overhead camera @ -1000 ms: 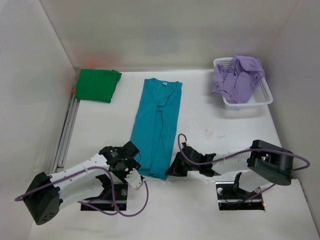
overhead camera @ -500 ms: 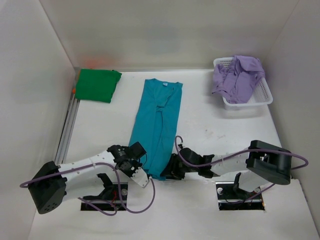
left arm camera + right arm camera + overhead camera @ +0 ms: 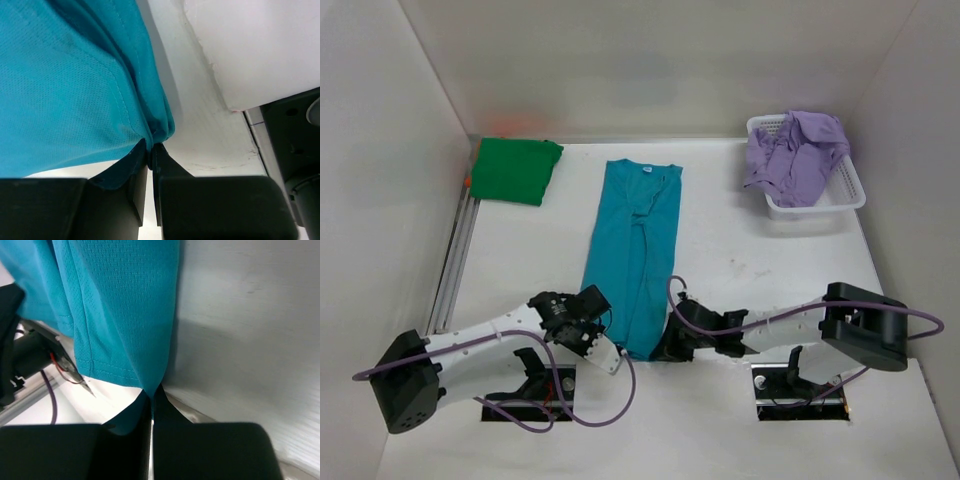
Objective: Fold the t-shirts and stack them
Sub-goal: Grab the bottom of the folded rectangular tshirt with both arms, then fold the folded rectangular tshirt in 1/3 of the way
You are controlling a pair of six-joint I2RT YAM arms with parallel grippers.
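We've got left claw (image 3: 150, 151) and right claw (image 3: 151, 396) pinching near hem corners of the teal cloth t-shirt (image 3: 635, 250); next we likely fold hem to collar.

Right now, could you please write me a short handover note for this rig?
Left gripper: shut on a near hem corner of the teal shirt.
Right gripper: shut on the other near corner.
The shirt lies lengthwise mid-table, sides folded in.
Done: green shirt folded, far left corner.
Left: fold the teal one end to end and stack it; lavender shirt lies crumpled in the basket.
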